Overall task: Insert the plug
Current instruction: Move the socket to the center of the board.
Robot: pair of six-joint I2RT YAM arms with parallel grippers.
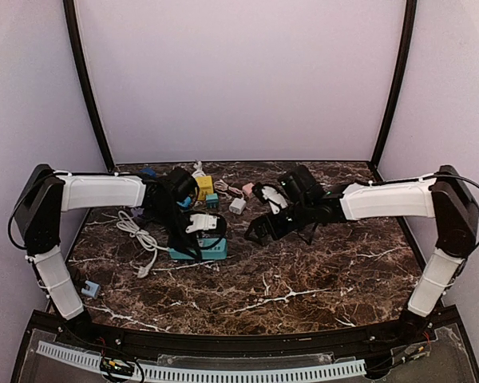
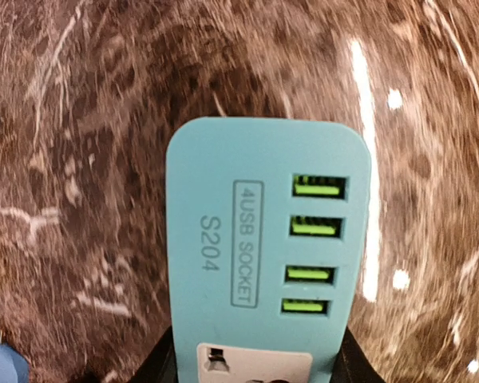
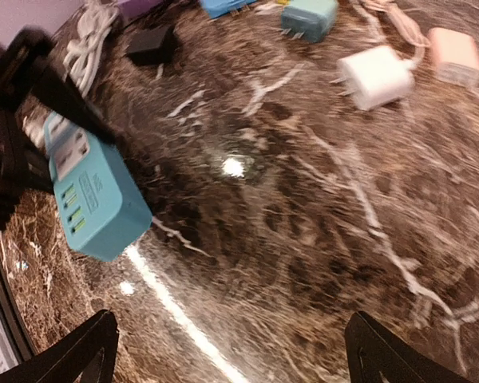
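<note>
Marble bench [image 1: 303, 279], glossy, so things will slide on it. The teal 4-USB socket block [image 2: 255, 239] sits left of centre. Your left tool [image 2: 257, 365] is clenched on its outlet end, fingers on both long sides. The block is rigid and probably light, so hold it firm. Your right tool [image 3: 231, 351] is released, jaws wide, hovering over bare bench just beside the block. The likely plug is the white charger plug [image 3: 375, 76], lying loose further back near the teal plug [image 3: 310, 17]. It looks small, hard, smooth and light. Take it by the flat body sides and leave the prongs free.
</note>
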